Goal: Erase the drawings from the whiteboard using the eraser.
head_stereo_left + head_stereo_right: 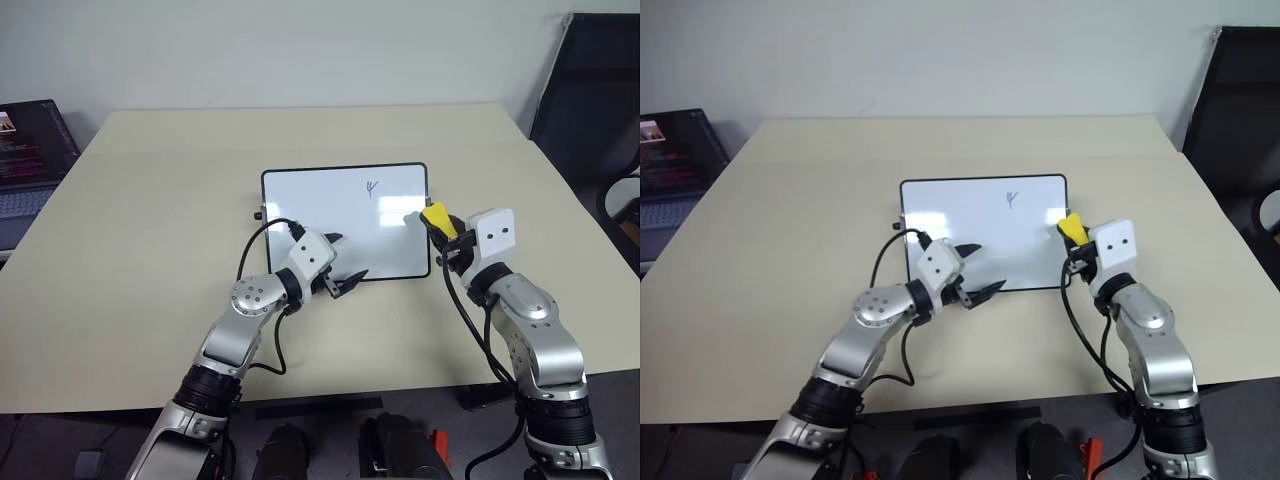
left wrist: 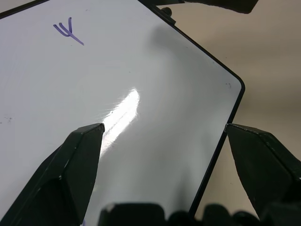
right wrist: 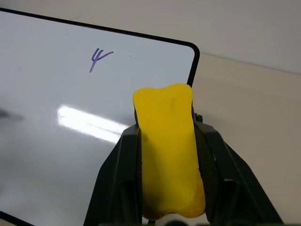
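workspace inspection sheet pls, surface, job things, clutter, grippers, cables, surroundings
surface: beige table, flat, bare around the board
job's things: whiteboard standing upright mid-table; one fork-like drawing on its upper part; yellow eraser over the board's right edge
clutter: nothing seen
grippers: left gripper open, straddling the board's lower edge; right gripper shut on the eraser
cables: black cable looping over the left wrist; another along the right arm
surroundings: laptop far left; dark chair right
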You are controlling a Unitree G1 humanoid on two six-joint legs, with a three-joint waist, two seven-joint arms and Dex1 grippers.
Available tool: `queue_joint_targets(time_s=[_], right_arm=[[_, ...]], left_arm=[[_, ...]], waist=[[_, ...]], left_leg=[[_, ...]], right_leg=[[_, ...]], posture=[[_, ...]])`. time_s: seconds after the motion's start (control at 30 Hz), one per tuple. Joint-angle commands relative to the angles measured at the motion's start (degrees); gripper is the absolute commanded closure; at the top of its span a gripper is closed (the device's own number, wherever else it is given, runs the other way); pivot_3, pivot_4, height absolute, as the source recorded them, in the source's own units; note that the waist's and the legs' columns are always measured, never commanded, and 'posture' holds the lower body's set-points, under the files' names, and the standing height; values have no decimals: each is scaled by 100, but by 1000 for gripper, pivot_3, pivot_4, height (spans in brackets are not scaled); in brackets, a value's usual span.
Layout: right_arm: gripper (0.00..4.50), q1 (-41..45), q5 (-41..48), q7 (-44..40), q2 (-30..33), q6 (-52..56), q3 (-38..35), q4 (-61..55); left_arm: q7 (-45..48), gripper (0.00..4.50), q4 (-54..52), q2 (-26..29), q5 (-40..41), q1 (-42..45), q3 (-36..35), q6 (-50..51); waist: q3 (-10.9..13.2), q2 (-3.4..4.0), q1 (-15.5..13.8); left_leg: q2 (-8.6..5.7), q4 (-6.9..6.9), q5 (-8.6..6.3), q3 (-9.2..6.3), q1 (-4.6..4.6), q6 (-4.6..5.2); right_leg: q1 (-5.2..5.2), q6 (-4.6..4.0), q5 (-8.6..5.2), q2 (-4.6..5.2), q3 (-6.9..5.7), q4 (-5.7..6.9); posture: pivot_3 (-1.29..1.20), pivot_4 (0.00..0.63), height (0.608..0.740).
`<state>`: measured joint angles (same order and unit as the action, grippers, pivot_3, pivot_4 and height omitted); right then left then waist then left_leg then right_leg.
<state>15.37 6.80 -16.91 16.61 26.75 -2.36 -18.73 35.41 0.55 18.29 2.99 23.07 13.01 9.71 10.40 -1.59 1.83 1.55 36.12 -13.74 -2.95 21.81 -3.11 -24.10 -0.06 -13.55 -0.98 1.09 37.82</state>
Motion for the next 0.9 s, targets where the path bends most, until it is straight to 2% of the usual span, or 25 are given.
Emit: queue_joint_targets(time_s=[0.03, 0.33, 0.57, 0.73, 0.9], right_arm=[[3330, 301, -124, 48, -68, -286, 176, 161], [3330, 1653, -492, 193, -602, -1217, 648, 2122], [3330, 2493, -672, 151, -631, -1842, 695, 3345], [3330, 2826, -802, 180, -680, -2010, 760, 3812], [3330, 2722, -869, 150, -734, -1802, 858, 3745]], left_arm=[[-261, 0, -42, -20, -72, 143, -237, -54], [-910, 0, 277, -28, -388, 323, -507, -460], [-900, 0, 294, -78, -389, 335, -498, -535], [-878, 0, 282, -112, -392, 337, -473, -544], [-858, 0, 280, -97, -390, 346, -495, -549]], waist=[[0, 0, 7], [0, 1, -6], [1, 1, -15], [1, 2, -11], [1, 2, 3]], left_leg=[[0, 0, 0, 1, -1, 0], [0, 1, 1, 0, 3, 1], [-2, -1, 0, 1, 7, 0], [0, 0, 0, 1, 4, 1], [2, 0, 0, 1, 1, 1]], right_leg=[[0, 0, 0, 0, 0, 1], [-3, -1, 1, -1, 0, 3], [-3, -2, 1, 4, 0, -2], [-4, -2, 2, 4, 1, 5], [-4, -3, 2, 3, 2, 9]], posture=[[0, 150, 740], [0, 150, 740], [0, 150, 740], [0, 150, 740], [0, 150, 740]])
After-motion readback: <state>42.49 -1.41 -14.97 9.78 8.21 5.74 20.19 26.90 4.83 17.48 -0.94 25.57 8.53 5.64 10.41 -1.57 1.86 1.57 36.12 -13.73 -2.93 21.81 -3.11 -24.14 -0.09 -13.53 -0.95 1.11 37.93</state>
